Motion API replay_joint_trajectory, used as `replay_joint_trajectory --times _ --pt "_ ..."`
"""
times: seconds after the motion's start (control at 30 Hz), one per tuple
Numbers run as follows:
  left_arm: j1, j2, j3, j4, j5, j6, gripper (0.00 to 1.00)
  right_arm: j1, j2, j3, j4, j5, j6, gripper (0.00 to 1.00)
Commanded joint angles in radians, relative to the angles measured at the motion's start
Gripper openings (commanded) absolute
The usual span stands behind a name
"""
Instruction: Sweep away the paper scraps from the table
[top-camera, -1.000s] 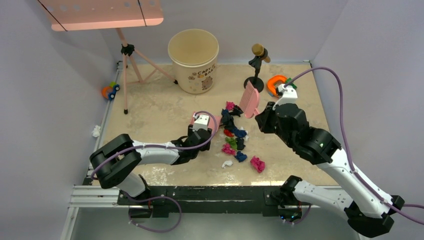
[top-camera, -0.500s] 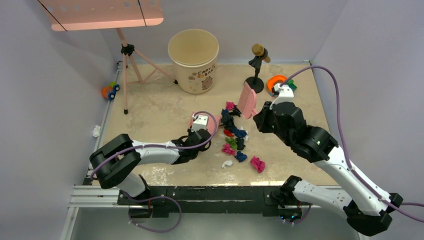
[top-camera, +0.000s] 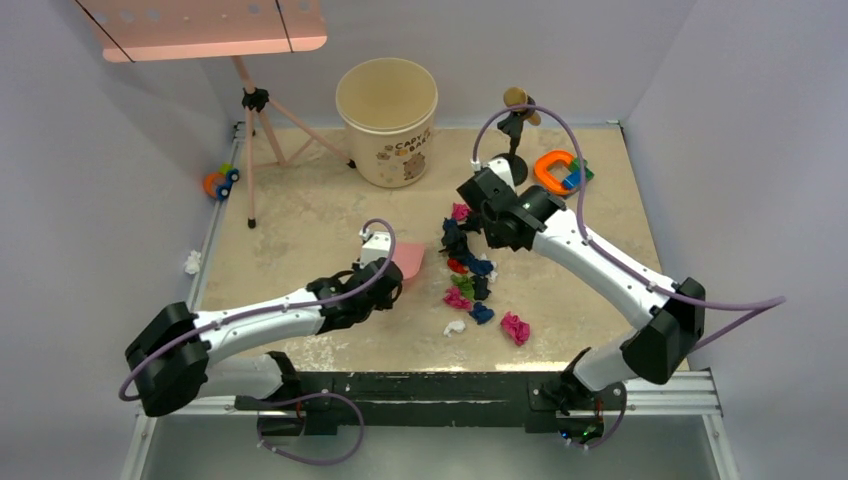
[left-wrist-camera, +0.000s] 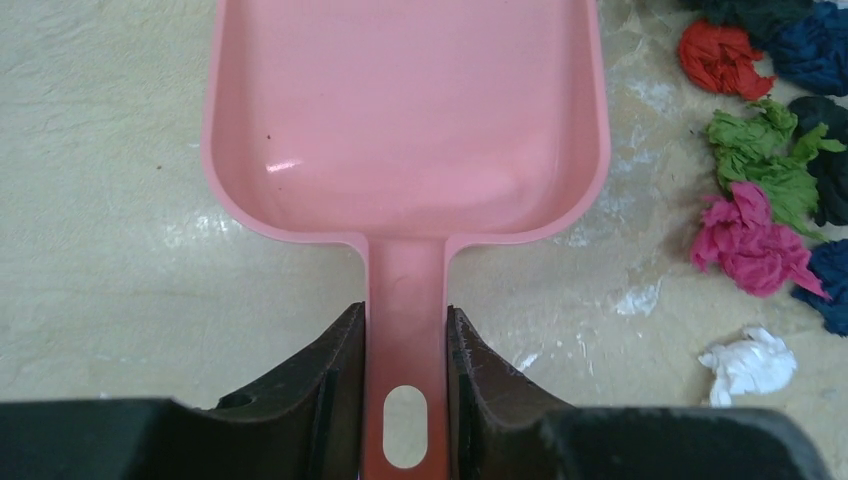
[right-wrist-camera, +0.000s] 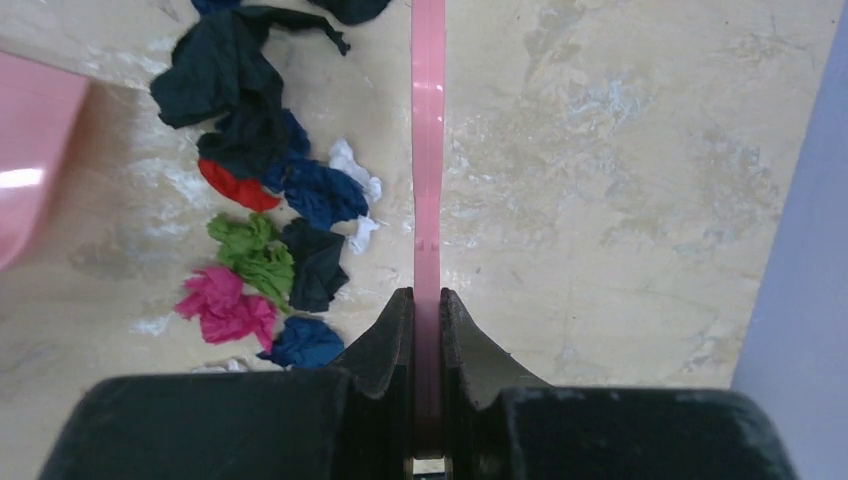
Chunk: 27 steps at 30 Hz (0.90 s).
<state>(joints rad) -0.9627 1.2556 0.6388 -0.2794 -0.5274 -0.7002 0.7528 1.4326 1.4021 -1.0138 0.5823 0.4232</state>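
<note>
Left wrist: left gripper (left-wrist-camera: 405, 330) clamps the dustpan (left-wrist-camera: 405, 130) handle. Right gripper (right-wrist-camera: 427, 310) pinches the pink brush (right-wrist-camera: 428, 120), with paper scraps (right-wrist-camera: 260, 250) to its left. Next, sweep them panward.

Beige speckled table (top-camera: 300, 230): cream bucket (top-camera: 387, 130) at far edge. Paper scraps (top-camera: 465, 285) cluster near-right of bucket; toy blocks (top-camera: 541, 173) to its right.

Paper scraps (top-camera: 470, 278) heaped on table (top-camera: 310, 215), pink dustpan (top-camera: 411, 262) just left (left gripper (top-camera: 393, 273) against it), bucket (top-camera: 386, 125) behind
</note>
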Motion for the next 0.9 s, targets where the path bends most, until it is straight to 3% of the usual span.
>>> replay_joint_trajectory --times 0.0,0.2,0.3,0.43,0.63,0.87 --pt "0.002 -0.121 0.029 -0.171 0.037 -0.036 0.0 -0.013 -0.032 0.096 -0.065 -0.102 -0.091 0.0" --pt "0.002 -0.284 0.048 -0.309 -0.004 -0.047 0.0 0.011 -0.181 0.089 -0.017 -0.794 -0.243 0.0" --pt "0.002 -0.339 0.066 -0.356 -0.036 -0.056 0.0 0.023 -0.256 0.023 0.031 -0.994 -0.228 0.0" --pt "0.002 -0.38 0.108 -0.445 -0.07 -0.082 0.0 0.077 -0.253 -0.045 -0.055 -0.961 -0.215 0.0" --pt "0.003 -0.418 0.129 -0.52 -0.111 -0.12 0.0 0.243 -0.19 -0.106 -0.034 -0.936 -0.175 0.0" --pt "0.004 -0.445 0.122 -0.553 -0.138 -0.129 0.0 0.278 -0.051 -0.089 -0.106 -0.803 -0.191 0.0"
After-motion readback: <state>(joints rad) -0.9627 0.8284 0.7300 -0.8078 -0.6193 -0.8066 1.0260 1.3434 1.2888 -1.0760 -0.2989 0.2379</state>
